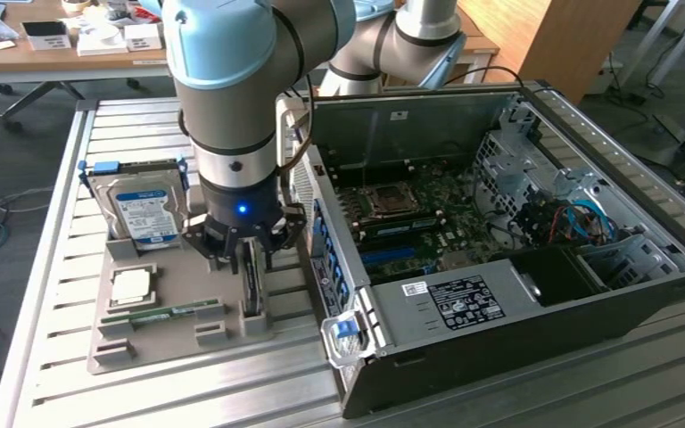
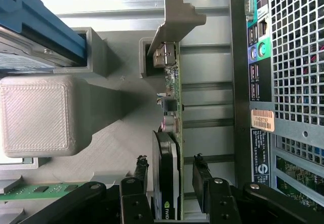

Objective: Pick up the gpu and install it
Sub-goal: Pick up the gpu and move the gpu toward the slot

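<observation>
Gripper (image 2: pixel 170 167), jaws partly open and holding nothing, straddles the thin fan-bearing gpu (image 2: pixel 171 122) standing on edge in a slotted, ridged grey plastic tray (image 2: pixel 116 133).

The gpu (image 2: pixel 166 168) stands on edge (silver bracket at one end), seemingly slotted.
</observation>
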Available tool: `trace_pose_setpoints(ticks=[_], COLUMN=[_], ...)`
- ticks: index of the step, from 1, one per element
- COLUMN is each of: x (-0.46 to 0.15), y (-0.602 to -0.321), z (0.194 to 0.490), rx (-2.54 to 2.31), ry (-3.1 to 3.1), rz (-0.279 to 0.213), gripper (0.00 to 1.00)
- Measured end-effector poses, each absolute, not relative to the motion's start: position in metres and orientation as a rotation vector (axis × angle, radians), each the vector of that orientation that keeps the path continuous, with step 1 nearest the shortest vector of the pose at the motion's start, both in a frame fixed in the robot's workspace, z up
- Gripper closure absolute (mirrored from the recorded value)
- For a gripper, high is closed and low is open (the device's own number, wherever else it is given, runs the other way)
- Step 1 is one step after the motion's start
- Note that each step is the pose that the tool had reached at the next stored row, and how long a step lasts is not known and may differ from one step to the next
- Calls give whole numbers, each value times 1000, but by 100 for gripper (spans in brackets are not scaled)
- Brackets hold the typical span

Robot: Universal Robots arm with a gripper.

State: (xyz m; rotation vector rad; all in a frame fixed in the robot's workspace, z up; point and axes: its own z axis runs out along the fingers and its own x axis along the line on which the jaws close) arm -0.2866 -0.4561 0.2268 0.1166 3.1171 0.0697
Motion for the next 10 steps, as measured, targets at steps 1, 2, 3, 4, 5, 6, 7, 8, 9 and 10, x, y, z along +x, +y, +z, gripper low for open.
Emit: trace_pose_setpoints(ticks=[1,2,3,4,5,6,7,8,9,10], x=[-287,-287,-287,-287,-287,-287,-287,-287,-287,-287], y=[-456,-456,-456,-456,-456,-456,-456,-456,-456,-456], z=[227,227,227,227,227,227,227,227,227,227], rx=[117,117,117,117,117,117,117,117,117,117], ry=[3117,3117,3117,3117,3117,3117,3117,3117,3117,3117], rz=[70,70,70,70,70,70,70,70,70,70], gripper=[51,53,53,59,59,59,59,59,59,59])
